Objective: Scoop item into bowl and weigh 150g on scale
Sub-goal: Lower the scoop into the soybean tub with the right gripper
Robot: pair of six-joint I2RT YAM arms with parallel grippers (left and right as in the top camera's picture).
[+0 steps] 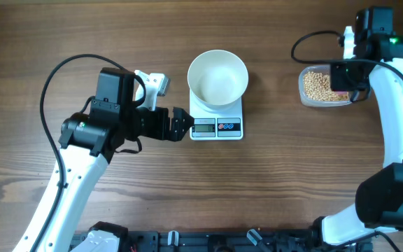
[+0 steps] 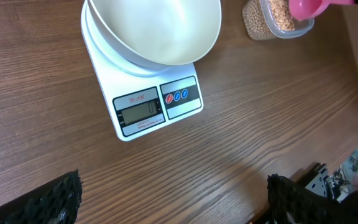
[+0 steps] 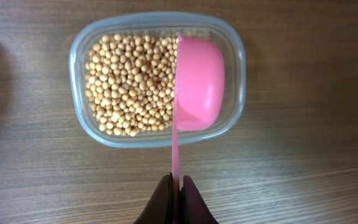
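Scooping barely begun: right gripper clamps pink scoop, ahead over beans in tub; bowl on scale empty; left gripper released nearby.

Robot lab bench: left arm, right arm, cables, wood-grain table.

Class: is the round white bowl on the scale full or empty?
Empty: the round white bowl is bare inside; tan beans lie in the clear plastic tub.
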